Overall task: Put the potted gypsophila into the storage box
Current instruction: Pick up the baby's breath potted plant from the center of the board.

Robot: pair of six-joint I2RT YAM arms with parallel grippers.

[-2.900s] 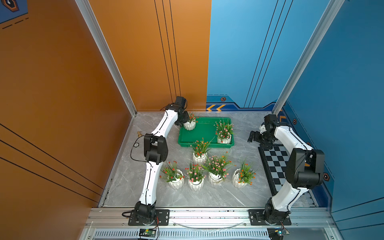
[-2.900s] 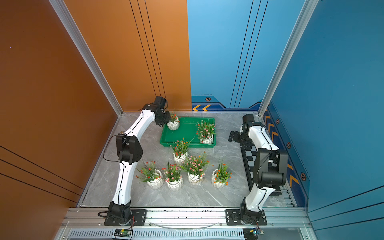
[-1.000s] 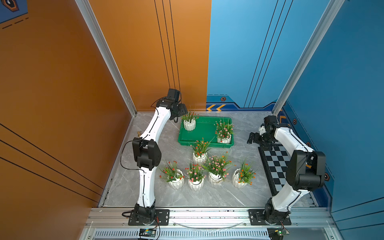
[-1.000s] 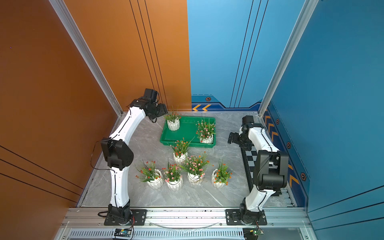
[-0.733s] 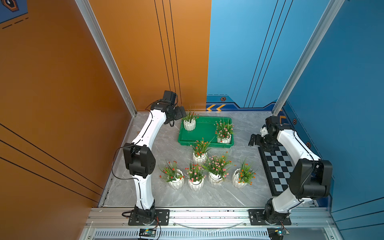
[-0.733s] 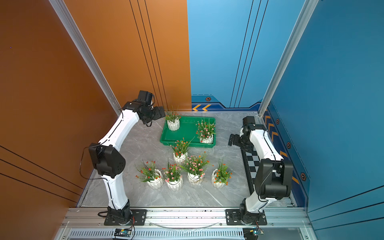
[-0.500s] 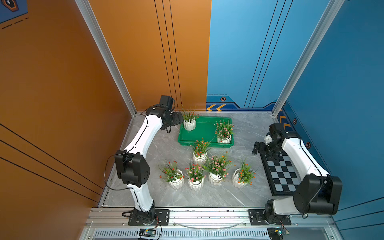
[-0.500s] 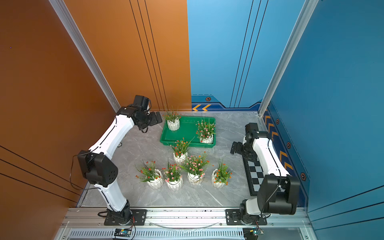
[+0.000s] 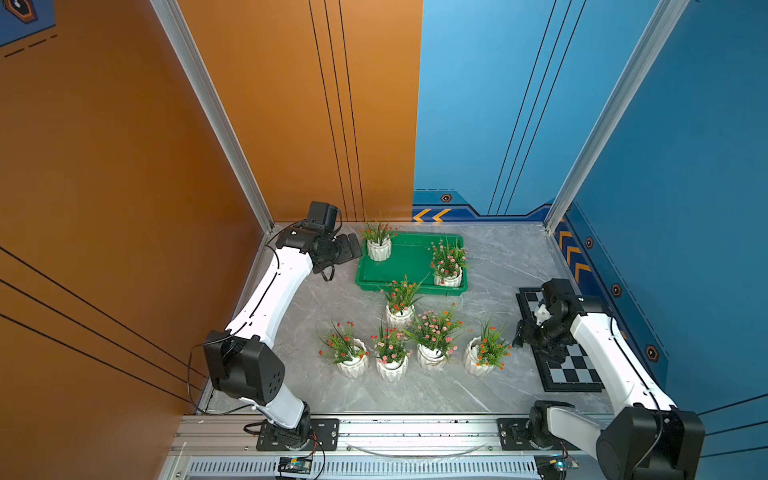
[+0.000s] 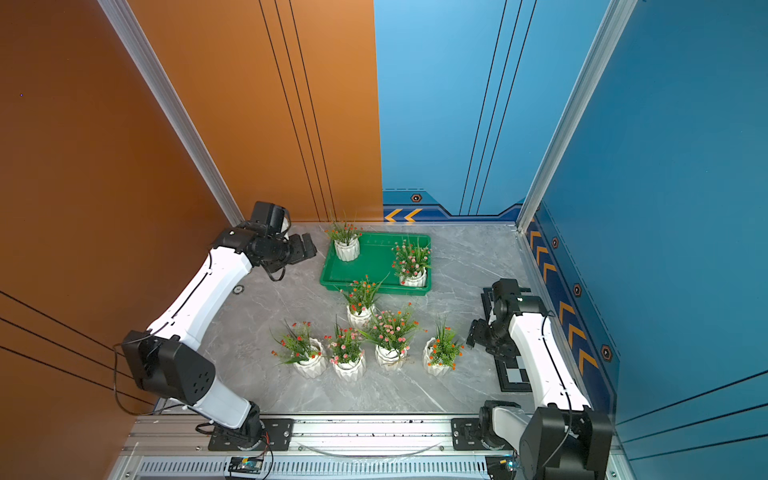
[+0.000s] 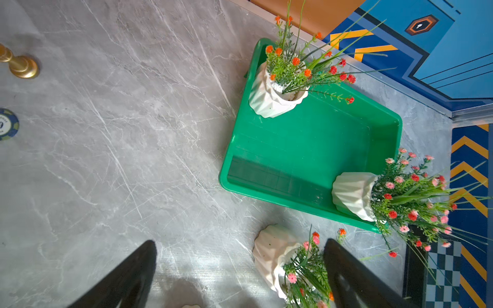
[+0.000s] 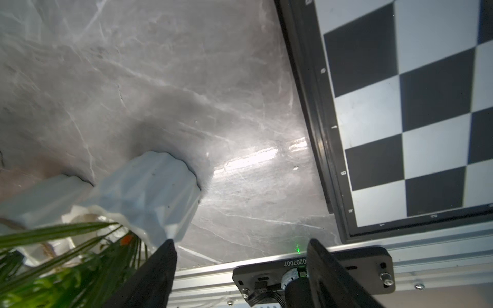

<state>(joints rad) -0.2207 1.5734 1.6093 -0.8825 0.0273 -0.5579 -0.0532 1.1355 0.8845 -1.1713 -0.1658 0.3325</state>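
Potted gypsophila (image 9: 430,357), both top views: where do the pots stand? (Operator)

Two stand upright inside the storage box (image 9: 409,262): the far-left corner pot (image 9: 379,250) and the near-right corner pot (image 9: 448,279). Five stand on the grey table (image 9: 494,266). The lone pot (image 9: 399,316) is just outside the box's near rim. Nearer the camera is a row of four, ending at the rightmost pot (image 9: 477,362). (Inspector)

Grippers, same views? (Operator)

The left gripper (image 9: 352,248) is just beside the box's left end, near the far-left corner pot, and holds nothing. The right gripper (image 9: 518,336) is between the rightmost pot and the checkered board (image 9: 575,374), close to the leaves. Its finger spacing is too small to read here. (Inspector)

Left wrist view? (Operator)

Both fingers (image 11: 128,274) are spread wide, with bare table and part of the lone pot in view between them. The box lies beyond them, its two pots in opposite corners. The lone pot shows partly behind one finger. A brass-coloured piece (image 11: 20,64) and a round chip (image 11: 6,124) lie on the table, well apart from the box. (Inspector)

Right wrist view? (Operator)

The fingers (image 12: 157,274) stand apart and the gap is empty. The rightmost pot is just beside one fingertip, outside the gap; contact cannot be confirmed. The board lies on the other side. (Inspector)
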